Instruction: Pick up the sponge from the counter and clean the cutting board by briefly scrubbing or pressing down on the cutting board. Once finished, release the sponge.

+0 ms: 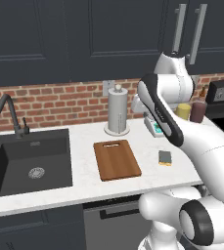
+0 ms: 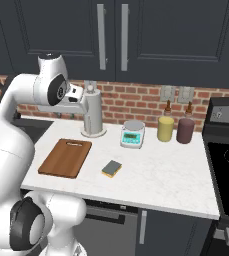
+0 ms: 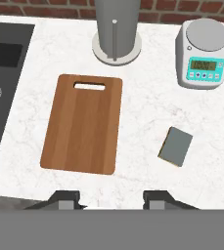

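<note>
While the arm is folded high above the white surface point(image 3: 147, 127), the pincer point(image 3: 111, 199) shows at the bottom middle of the hand view, its two dark fingertips point(image 3: 64, 199) set wide apart with nothing between them, well above the surface. Centre left in that view lies the cutting board point(image 3: 82, 124), flat on the surface, with its slot handle toward the top of the frame. To the right of the board and a little lower in the frame, apart from it, rests the sponge point(image 3: 175, 146), dark side up with a thin yellow edge showing along its lower side, turned at a slight angle. At the upper right sits a white kitchen scale point(image 3: 204, 53) with a teal display, and at the top middle stands a paper towel holder point(image 3: 116, 29) on its round base. A black sink point(image 3: 3, 83) fills the left edge. In the right base view the sponge point(image 2: 112, 168) lies near the middle of the frame, the board point(image 2: 66, 157) to its left, and two bottles point(image 2: 176, 128), one yellow and one dark red, stand at the brick wall in the upper right, beside a black stove point(image 2: 228, 150) at the right edge.
</note>
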You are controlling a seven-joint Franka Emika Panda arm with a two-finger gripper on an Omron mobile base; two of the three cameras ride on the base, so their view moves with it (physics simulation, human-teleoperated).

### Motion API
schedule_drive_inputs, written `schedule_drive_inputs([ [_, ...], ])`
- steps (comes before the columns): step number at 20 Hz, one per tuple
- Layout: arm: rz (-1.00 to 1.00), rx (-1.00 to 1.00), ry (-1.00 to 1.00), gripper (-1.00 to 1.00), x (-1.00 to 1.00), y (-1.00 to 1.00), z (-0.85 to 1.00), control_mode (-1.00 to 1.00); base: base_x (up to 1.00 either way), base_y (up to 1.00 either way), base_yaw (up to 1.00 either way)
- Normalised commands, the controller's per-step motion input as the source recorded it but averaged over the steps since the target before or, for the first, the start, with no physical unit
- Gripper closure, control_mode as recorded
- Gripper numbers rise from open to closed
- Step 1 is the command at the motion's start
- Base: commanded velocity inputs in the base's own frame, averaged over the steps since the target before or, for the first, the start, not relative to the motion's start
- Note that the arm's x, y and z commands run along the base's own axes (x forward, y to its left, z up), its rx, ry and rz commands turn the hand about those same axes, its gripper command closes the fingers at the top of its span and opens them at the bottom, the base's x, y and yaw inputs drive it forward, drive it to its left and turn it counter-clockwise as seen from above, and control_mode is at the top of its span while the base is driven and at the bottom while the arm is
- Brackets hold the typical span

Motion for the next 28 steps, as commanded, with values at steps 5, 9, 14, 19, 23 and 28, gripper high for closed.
schedule_drive_inputs([
  [5, 0.0, 0.01, 0.0, -1.0, 0.0, 0.0, 0.0, -1.0, 0.0, 0.0, 0.0],
  [9, 0.0, 0.0, 0.0, -1.0, 0.0, 0.0, 0.0, -1.0, 0.0, 0.0, 0.0],
  [14, 0.0, 0.0, 0.0, -1.0, 0.0, -0.06, -0.02, -1.0, 0.0, 0.0, 0.0],
  [19, -0.14, 0.04, 0.03, -1.0, -0.02, -0.69, -0.39, -1.0, 0.0, 0.0, 0.0],
  [23, -0.29, 0.06, 0.08, -1.0, 0.0, -1.0, -0.54, -1.0, 0.0, 0.0, 0.0],
  [28, -0.25, 0.05, 0.1, -1.0, 0.0, -0.93, -0.58, -1.0, 0.0, 0.0, 0.0],
])
